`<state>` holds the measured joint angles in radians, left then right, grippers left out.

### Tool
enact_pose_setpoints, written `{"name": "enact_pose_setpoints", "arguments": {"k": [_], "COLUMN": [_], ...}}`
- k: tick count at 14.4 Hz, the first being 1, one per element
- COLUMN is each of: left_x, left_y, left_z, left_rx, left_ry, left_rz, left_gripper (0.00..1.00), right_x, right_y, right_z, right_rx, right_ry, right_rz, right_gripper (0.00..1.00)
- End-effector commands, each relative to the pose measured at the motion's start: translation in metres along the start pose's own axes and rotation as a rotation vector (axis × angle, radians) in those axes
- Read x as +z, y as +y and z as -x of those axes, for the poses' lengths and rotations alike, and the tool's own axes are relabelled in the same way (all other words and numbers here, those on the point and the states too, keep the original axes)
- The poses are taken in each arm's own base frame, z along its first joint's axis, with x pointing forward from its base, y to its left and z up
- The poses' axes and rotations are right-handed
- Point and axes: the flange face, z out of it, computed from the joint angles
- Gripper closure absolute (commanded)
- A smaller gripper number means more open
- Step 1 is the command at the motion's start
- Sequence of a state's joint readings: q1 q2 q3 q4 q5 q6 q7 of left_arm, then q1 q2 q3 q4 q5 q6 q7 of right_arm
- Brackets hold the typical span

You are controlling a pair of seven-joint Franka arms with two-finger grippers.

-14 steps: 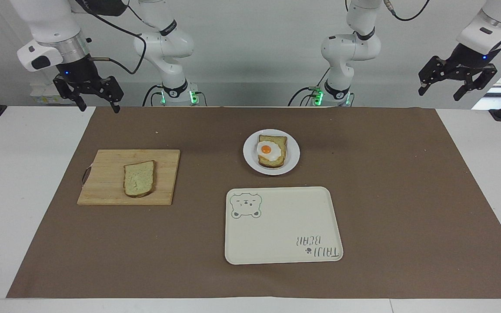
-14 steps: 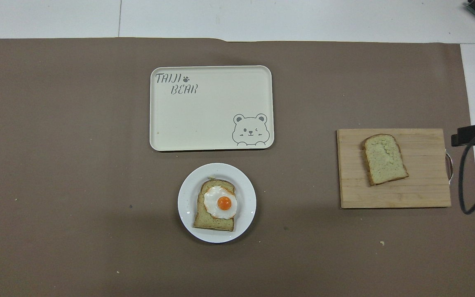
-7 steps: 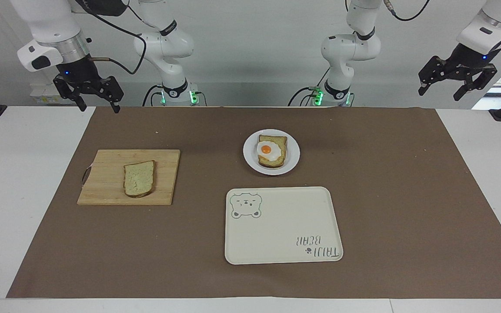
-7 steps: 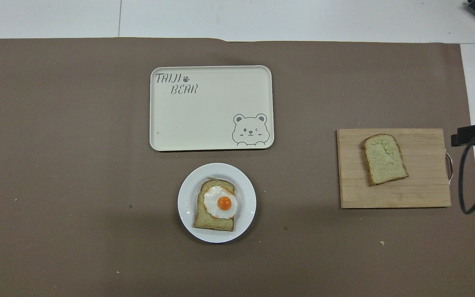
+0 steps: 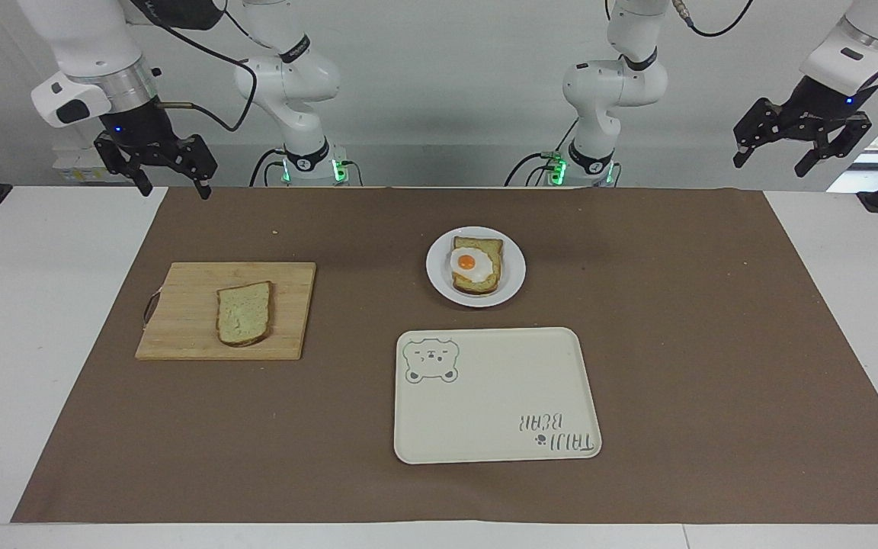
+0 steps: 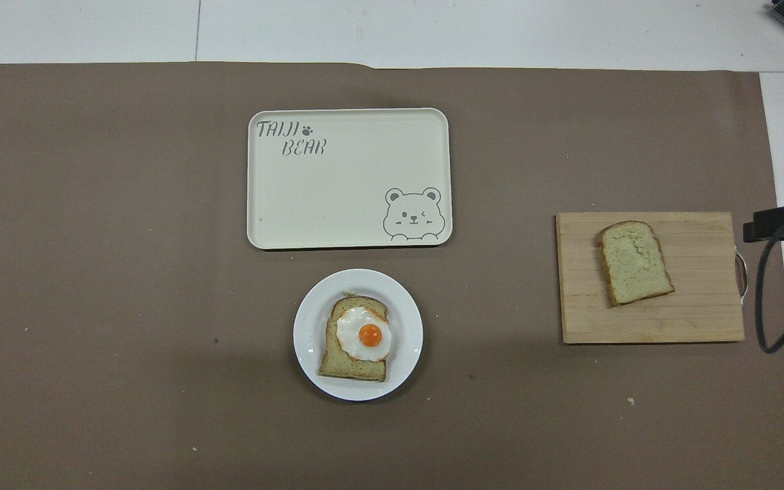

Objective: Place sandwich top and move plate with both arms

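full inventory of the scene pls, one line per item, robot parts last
sandwich top: 1, pale speckled with brown crust, flat on the cutting board
cutting board: 1, light wood, toward the right arm's end of the table
plate: 1, white, mid-table, nearer to the robots than the tray
bread slice with fried egg: 1, pale bread, white and orange egg, on the plate
tray: 1, cream with bear drawing, nothing on it
table mat: 1, brown, under everything
right end effector: 1, black, open, raised over its end of the table, holding nothing
left end effector: 1, black, open, raised off its end of the table, holding nothing
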<state>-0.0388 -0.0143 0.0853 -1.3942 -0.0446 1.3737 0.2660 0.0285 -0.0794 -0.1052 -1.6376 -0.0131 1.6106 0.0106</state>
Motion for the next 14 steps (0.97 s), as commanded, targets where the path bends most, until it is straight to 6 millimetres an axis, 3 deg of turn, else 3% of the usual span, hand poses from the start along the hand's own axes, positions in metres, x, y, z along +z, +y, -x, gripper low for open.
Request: {"name": "enact_pose_setpoints", "arguments": {"k": [1, 5, 10, 14], "left_x": [-0.003, -0.003, -0.002, -0.003], "left_y": [0.0, 0.001, 0.005, 0.003], "left_z": [0.007, 0.007, 0.006, 0.006], "left_rx": [-0.01, -0.009, -0.001, -0.007], "left_ry": [-0.009, -0.009, -0.009, -0.009], "left_rz": [-0.011, -0.011, -0.009, -0.009], "left_gripper": [0.0, 0.0, 0.0, 0.0], "right_x": [0.017, 0.043, 0.088, 0.148], "right_y": [0.007, 0.007, 0.007, 0.028], "right_z": [-0.001, -0.01, -0.039, -0.064], "right_rx": [0.022, 0.019, -0.013, -0.061], "right_ry": [0.009, 0.021, 0.038, 0.046], "right_rz": [-0.014, -0.02, -0.029, -0.03], "right_gripper": [0.0, 0.0, 0.0, 0.0]}}
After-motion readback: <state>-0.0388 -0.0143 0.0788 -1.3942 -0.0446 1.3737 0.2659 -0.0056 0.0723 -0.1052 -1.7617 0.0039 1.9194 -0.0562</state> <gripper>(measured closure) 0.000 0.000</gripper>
